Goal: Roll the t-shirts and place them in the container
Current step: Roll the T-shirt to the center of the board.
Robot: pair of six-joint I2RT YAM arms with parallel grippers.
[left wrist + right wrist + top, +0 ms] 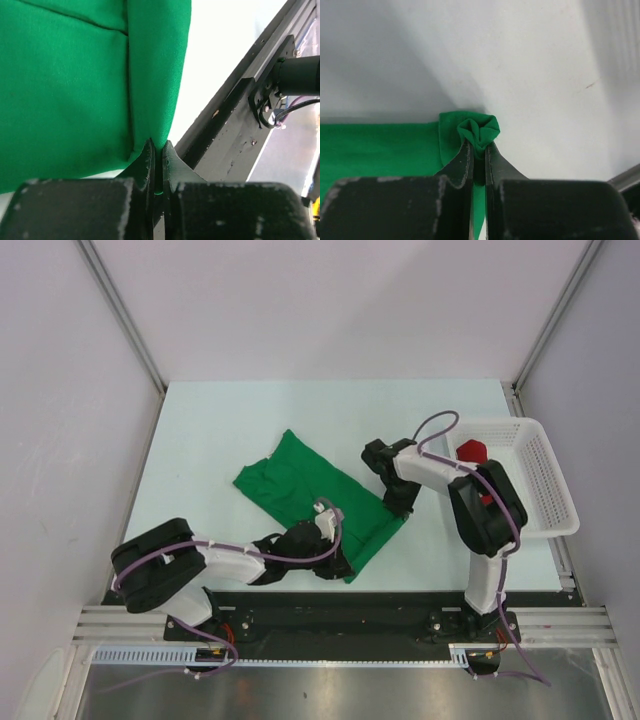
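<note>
Left jaws and right jaws each pinch a hem corner of the green t-shirt [300, 490] lying on the tabletop [230, 420], likely to begin its roll; the red t-shirt [471, 451] sits rolled in the basket [550, 480].

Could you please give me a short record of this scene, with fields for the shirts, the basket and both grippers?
green shirt: folded into a strip, flat on the table, not yet rolled
red shirt: rolled up, lying in the basket
left gripper: shut on the green shirt's near edge
right gripper: shut on a bunched corner of the green shirt
</note>
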